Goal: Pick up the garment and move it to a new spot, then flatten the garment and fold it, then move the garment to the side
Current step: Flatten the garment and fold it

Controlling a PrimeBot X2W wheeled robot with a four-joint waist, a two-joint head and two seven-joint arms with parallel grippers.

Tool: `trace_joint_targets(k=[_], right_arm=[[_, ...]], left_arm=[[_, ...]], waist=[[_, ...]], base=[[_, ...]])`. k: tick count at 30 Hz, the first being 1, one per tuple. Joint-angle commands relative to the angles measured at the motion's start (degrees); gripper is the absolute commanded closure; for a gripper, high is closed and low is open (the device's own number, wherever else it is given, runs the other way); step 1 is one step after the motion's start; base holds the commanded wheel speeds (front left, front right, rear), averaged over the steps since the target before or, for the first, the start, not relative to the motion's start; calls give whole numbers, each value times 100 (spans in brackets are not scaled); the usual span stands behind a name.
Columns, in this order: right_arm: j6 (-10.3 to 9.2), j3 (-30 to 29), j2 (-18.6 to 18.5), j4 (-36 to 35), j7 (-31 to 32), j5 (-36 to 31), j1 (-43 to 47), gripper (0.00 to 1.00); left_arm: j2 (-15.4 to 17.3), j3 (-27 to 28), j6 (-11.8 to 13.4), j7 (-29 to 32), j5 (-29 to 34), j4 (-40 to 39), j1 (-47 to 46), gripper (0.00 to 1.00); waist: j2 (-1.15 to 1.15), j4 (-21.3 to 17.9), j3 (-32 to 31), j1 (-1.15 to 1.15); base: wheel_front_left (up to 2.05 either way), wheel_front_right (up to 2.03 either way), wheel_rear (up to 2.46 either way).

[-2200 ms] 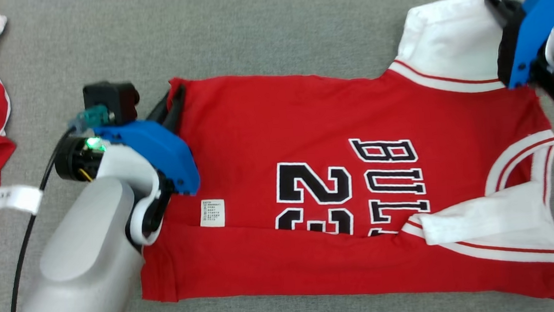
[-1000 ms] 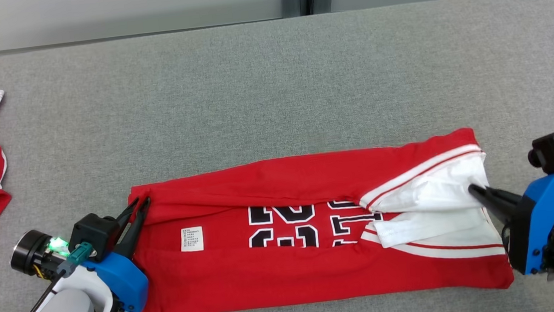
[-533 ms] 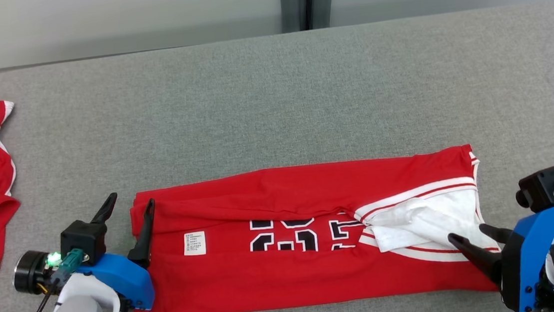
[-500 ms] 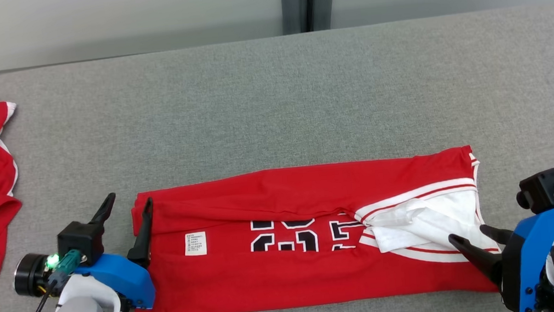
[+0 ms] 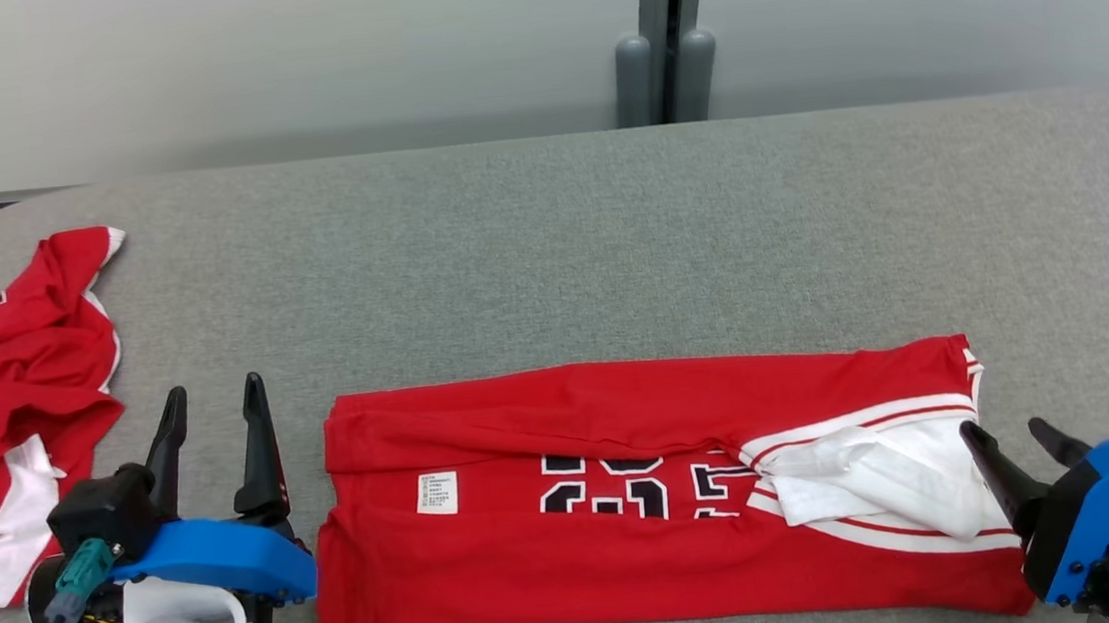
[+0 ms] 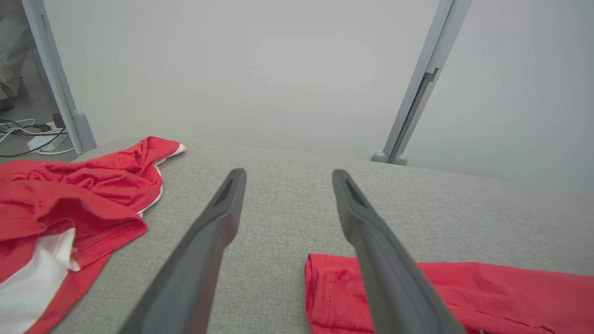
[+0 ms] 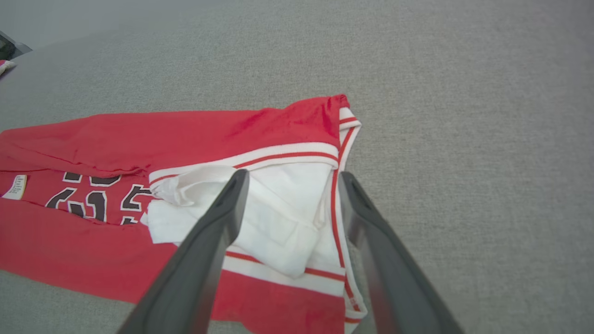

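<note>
The garment (image 5: 632,505), a red jersey with white trim and black numbers, lies on the grey table folded into a long strip with both long edges turned in over the print. My left gripper (image 5: 210,394) stands open just off its left end, fingers apart from the cloth. In the left wrist view the gripper (image 6: 286,174) frames bare table, with the garment's corner (image 6: 334,287) under the right finger. My right gripper (image 5: 1005,431) is open at the right end beside the white sleeves. The right wrist view has its open gripper (image 7: 291,175) above the white sleeve part (image 7: 278,213).
A second red and white garment (image 5: 10,399) lies crumpled at the table's left end. The grey table (image 5: 549,252) stretches bare behind the folded strip. A grey post (image 5: 662,51) stands behind the far edge against a pale wall.
Both grippers have opened and let go of the folded edge, then drawn back off the garment's ends. The head camera has tilted up, showing more wall.
</note>
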Motion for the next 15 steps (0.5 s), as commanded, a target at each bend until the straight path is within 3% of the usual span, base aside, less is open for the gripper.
trace_joint_targets(k=[1, 6, 15], right_arm=[[3, -41, 54, 83, -74, -50, 51, 0], [3, -369, 242, 657, -547, -315, -28, 0], [3, -653, 357, 1819, -885, -451, -451, 0]], left_arm=[[-24, 51, 16, -23, 68, -33, 131, 0], [-175, 161, -102, -24, 264, -115, 328, 0], [-100, 68, -265, -24, 494, 25, 434, 0]], waist=[[0, 68, -92, 0], [0, 133, -225, 0], [0, 141, -289, 0]], base=[[0, 0, 0], [0, 0, 0], [0, 0, 0]])
